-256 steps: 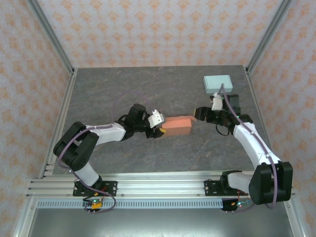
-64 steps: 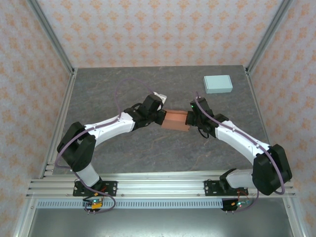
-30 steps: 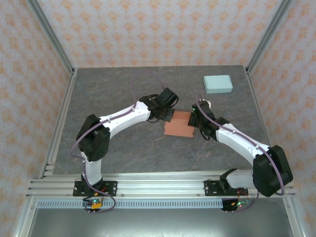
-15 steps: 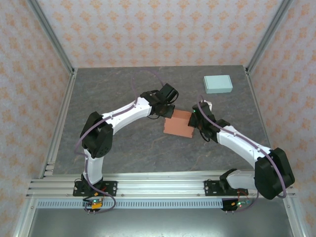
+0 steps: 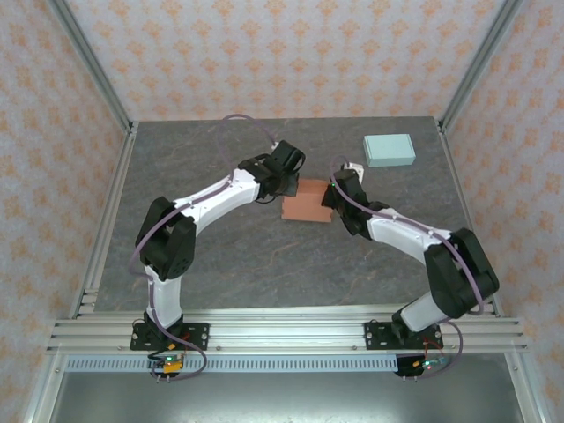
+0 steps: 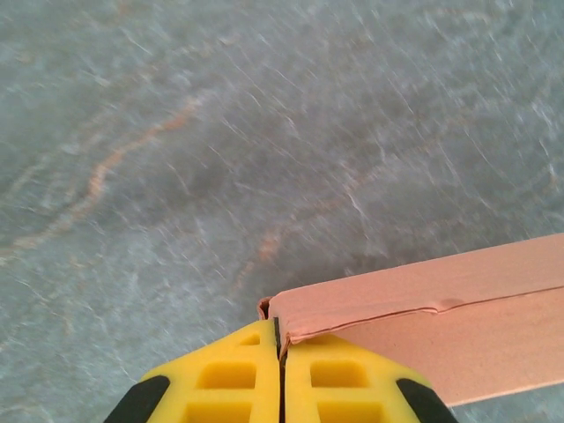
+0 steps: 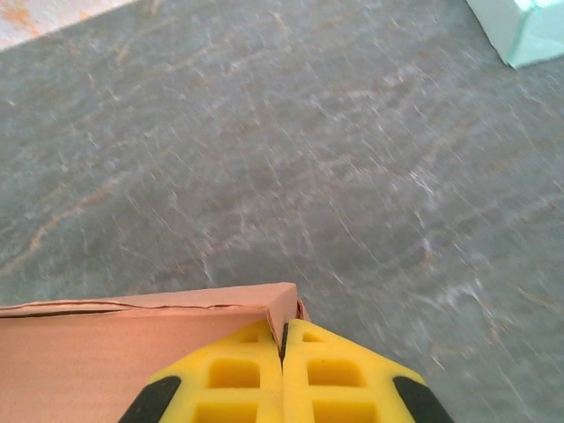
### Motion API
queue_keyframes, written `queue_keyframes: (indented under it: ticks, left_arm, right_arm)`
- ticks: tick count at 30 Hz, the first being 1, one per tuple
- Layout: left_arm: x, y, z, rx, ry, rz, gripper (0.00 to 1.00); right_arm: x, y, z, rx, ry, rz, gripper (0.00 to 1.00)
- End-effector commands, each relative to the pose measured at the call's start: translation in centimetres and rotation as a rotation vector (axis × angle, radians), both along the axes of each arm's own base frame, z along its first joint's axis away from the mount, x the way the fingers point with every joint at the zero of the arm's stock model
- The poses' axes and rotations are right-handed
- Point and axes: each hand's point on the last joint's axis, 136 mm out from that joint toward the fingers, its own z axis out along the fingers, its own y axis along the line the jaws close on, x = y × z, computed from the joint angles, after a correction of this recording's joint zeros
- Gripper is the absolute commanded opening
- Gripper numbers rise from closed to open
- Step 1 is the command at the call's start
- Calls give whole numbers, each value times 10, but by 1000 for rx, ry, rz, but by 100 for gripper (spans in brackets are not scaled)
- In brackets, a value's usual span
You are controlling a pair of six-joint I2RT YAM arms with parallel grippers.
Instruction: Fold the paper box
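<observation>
Yellow left fingers (image 6: 229, 379) are pressed together, pinching a corner of the partly folded orange-brown paper box (image 6: 458, 326), which stretches away to their right above the grey marbled tabletop (image 6: 220, 132). Across from them, the right fingers (image 7: 344, 383) are likewise closed on the box's opposite corner, the cardboard running off to their left. From above, the box (image 5: 304, 204) sits between the two pairs. Beyond the right fingers, well apart, a pale green rectangular box (image 7: 529, 26) lies on the tabletop.
</observation>
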Motion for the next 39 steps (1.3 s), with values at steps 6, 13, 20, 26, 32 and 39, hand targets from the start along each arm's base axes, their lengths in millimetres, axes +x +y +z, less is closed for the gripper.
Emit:
queue_keyframes:
  ticks: [6, 13, 20, 26, 32, 39]
  left_arm:
    - [21, 9, 50, -83, -176, 99, 7]
    - [23, 21, 31, -68, -189, 155, 7]
    - [16, 22, 13, -124, -138, 183, 7]
    - [16, 26, 10, -183, -102, 222, 7]
    - [18, 20, 27, -221, -81, 218, 8]
    - [15, 22, 14, -190, -28, 213, 8]
  right_arm:
    - [33, 28, 40, 13, -189, 54, 0]
    - [44, 30, 31, -26, -231, 59, 0]
    - [37, 29, 16, -50, -211, 67, 0]
    - [33, 27, 7, -68, -196, 73, 0]
    - [30, 27, 0, -76, -180, 82, 0]
    - [28, 28, -6, -76, -166, 85, 0]
